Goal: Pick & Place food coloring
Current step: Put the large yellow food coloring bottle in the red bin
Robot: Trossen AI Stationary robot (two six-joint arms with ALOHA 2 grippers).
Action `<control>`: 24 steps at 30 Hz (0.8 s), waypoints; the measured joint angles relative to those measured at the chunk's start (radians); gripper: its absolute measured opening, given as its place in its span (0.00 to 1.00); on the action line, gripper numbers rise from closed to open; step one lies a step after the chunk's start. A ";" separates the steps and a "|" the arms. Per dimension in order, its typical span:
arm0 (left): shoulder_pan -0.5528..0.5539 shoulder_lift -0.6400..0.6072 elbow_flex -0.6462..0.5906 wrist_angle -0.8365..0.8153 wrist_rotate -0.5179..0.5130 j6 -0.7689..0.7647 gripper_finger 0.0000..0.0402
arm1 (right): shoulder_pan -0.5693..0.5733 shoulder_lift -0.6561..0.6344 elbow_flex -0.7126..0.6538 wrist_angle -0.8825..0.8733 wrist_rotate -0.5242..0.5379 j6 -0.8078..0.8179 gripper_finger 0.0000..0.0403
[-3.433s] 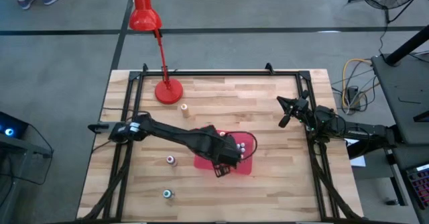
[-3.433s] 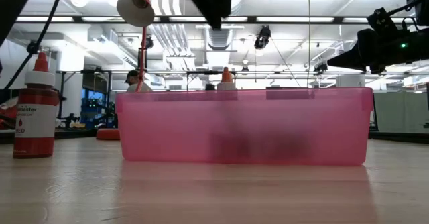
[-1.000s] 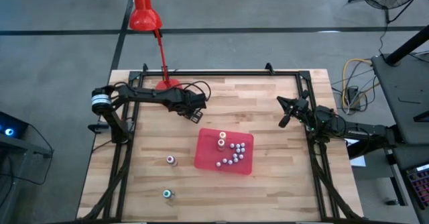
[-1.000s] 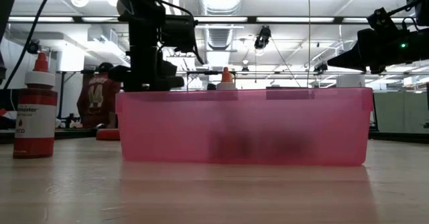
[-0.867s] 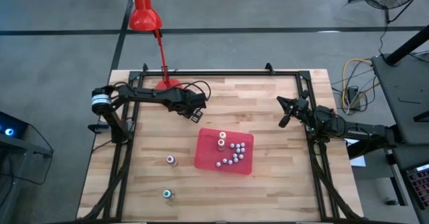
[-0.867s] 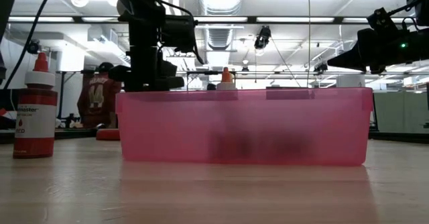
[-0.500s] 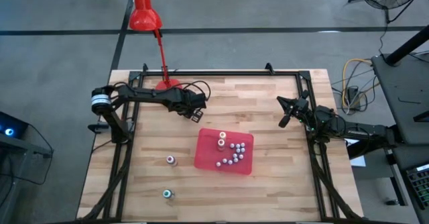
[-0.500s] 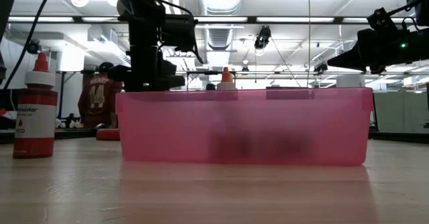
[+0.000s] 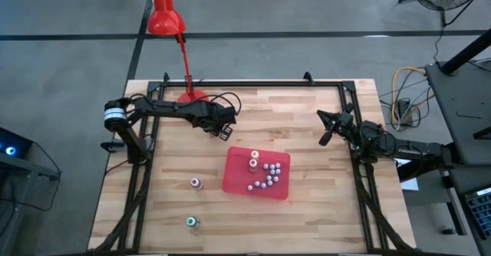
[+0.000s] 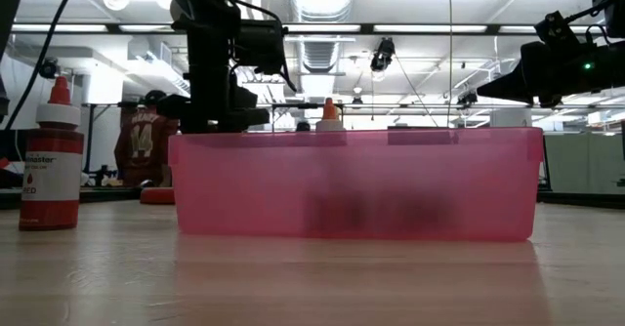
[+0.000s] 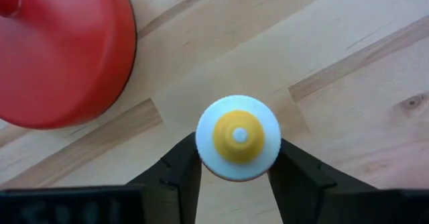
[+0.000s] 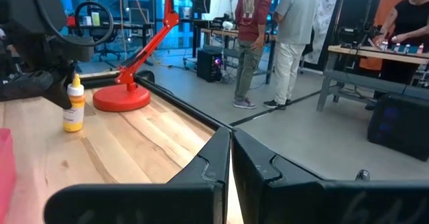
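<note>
The yellow-tipped bottle (image 11: pixel 238 138), judged light, rigid and tippable, is bracketed at the cap by the part-open left claw (image 11: pixel 234 177); grip unconfirmed.

The pale wooden plank desk (image 9: pixel 307 110) carries a pink plastic tray (image 9: pixel 235 179) at centre, a red lamp base (image 9: pixel 192 96) upper left, and two small bottles (image 9: pixel 196 182) lower left.

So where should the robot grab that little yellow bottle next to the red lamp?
Best around the round white cap, coming straight down from above. The yellow bottle stands upright on the table beside the lamp base, and the left tool already has a finger on each side. The cap's round sides probably suit a two-sided pinch.
</note>
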 joint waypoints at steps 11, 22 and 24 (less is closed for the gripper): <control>0.000 -0.001 0.000 -0.025 0.001 -0.027 0.33 | 0.000 0.000 0.000 0.000 0.000 -0.002 0.02; -0.004 -0.001 0.000 -0.025 0.000 -0.009 0.35 | 0.000 0.000 0.000 0.000 0.000 0.009 0.02; -0.004 -0.001 0.000 -0.024 0.000 -0.007 0.38 | 0.000 0.000 0.000 0.000 0.000 0.004 0.02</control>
